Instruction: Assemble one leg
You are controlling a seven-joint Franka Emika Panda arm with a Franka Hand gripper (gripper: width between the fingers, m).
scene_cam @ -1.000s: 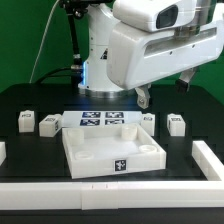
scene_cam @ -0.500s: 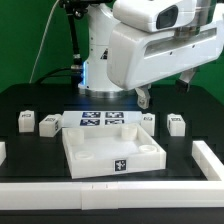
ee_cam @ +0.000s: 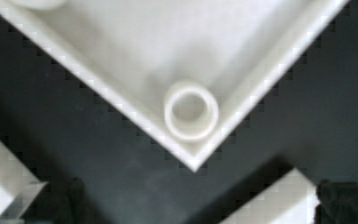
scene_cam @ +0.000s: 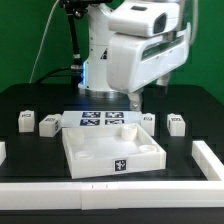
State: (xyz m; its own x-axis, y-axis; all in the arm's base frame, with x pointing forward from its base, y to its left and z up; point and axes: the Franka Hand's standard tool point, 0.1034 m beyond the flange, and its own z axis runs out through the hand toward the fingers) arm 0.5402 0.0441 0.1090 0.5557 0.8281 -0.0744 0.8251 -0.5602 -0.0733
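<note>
We see the gripper (scene_cam: 134,100) hanging under the bulky white arm (scene_cam: 140,50) over the far part of the black table (scene_cam: 30,100). It is above the table just beyond the far right corner of the large white tray (scene_cam: 90,165), and it touches neither. In the wrist view one corner of that tray fills most of the picture, with a round hole (ee_cam: 190,110) set into it. The two fingers (ee_cam: 19,200) show at opposite sides of the frame. The jaws therefore stand wide apart with nothing between them but the bare table and part of a white block. The leg (scene_cam: 148,120) closest to the gripper stands on the table just beside the tray's far corner, on the exterior view's right, apart from the fingers. A second leg (scene_cam: 176,123) stands further toward the exterior view's right. A third leg (scene_cam: 47,124) and a fourth leg (scene_cam: 26,121) sit near each other on the exterior view's left, beside the marker board's end. All four rest on the table, and none is in the tray. Each carries a dark tag that we find too small to read. A white rail (scene_cam: 110,192) runs along the table's near edge.
</note>
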